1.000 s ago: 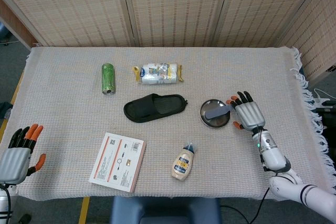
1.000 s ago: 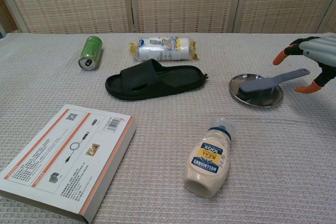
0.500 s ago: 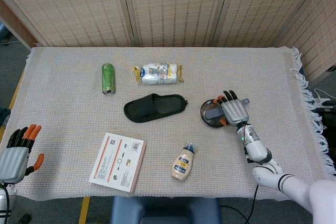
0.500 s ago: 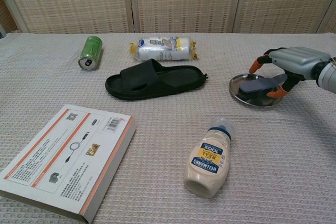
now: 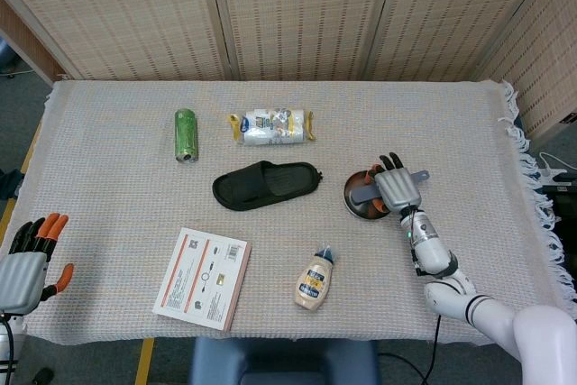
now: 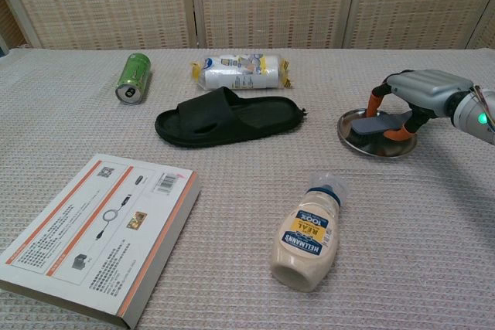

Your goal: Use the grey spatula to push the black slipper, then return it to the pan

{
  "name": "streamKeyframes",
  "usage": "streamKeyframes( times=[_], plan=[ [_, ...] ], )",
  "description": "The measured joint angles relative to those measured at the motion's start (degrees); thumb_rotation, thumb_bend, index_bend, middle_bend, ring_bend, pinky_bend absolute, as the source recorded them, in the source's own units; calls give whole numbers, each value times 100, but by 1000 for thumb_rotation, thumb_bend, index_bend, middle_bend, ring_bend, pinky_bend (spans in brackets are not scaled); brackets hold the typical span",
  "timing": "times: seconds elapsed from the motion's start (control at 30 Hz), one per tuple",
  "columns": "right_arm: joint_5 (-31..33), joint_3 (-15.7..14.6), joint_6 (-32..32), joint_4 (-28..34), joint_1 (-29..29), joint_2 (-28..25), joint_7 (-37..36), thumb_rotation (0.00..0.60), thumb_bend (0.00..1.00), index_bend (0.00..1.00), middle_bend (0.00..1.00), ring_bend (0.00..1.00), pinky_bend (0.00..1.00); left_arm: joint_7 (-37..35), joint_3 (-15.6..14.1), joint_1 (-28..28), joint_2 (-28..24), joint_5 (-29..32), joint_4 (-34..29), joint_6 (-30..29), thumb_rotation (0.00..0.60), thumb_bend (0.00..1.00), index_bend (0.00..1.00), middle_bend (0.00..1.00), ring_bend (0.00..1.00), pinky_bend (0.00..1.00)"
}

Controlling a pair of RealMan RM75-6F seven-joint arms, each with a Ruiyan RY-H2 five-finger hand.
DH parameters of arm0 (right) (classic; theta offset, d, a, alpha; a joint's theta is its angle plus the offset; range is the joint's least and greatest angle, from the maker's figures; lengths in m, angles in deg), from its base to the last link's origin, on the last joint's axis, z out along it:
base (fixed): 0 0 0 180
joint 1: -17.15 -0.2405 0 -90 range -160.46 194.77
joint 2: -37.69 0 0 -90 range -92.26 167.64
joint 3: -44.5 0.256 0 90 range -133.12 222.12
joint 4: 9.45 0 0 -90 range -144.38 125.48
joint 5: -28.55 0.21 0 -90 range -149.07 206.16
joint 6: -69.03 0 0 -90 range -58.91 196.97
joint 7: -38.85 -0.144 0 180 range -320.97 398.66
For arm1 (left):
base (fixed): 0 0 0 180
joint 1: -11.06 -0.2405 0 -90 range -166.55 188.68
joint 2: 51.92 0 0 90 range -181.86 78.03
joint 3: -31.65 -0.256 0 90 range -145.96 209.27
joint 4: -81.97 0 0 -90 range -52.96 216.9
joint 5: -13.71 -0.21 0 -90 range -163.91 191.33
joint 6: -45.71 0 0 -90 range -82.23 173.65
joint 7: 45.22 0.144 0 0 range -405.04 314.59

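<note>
grey spatula (image 6: 380, 123) lies in round pan (image 6: 357, 139), black slipper (image 6: 226, 117) flat nearby.

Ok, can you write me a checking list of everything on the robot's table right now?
Surface: table covered by a woven beige cloth.
Job's things: grey spatula lying in the pan; black slipper left of the pan, apart from it.
Clutter: green can on its side, snack packet, mayonnaise bottle, box.
Hands: right hand curled over the spatula handle, firm grip unclear; left hand open at the table's edge.
Cables: cable and power strip beside the table.
Surroundings: woven screen panels behind.
</note>
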Motion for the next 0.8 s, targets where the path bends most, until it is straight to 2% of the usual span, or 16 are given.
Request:
streamKeyframes(
  times=[0.13,0.3,0.43,0.6,0.8],
  plan=[
    [4,-15,30,-19,-4,5,-18,600,234,425,309,106,52,4,1,5,5,4,8,5,600,422,0,0,0,62],
    [-4,-54,83,-48,9,9,26,600,239,565,415,237,285,15,-5,5,3,13,-1,13,600,422,0,0,0,62],
    [37,-88,52,-110,16,40,103,600,243,598,438,275,365,19,-3,1,-6,18,-19,4,600,422,0,0,0,62],
    [8,-118,83,-149,5,85,99,600,266,655,494,379,503,36,-1,-9,-19,43,-41,1,600,422,0,0,0,62],
    [-42,-125,185,-142,3,80,51,600,280,747,567,441,572,22,7,-14,-32,48,-55,-16,600,422,0,0,0,62]
  ],
)
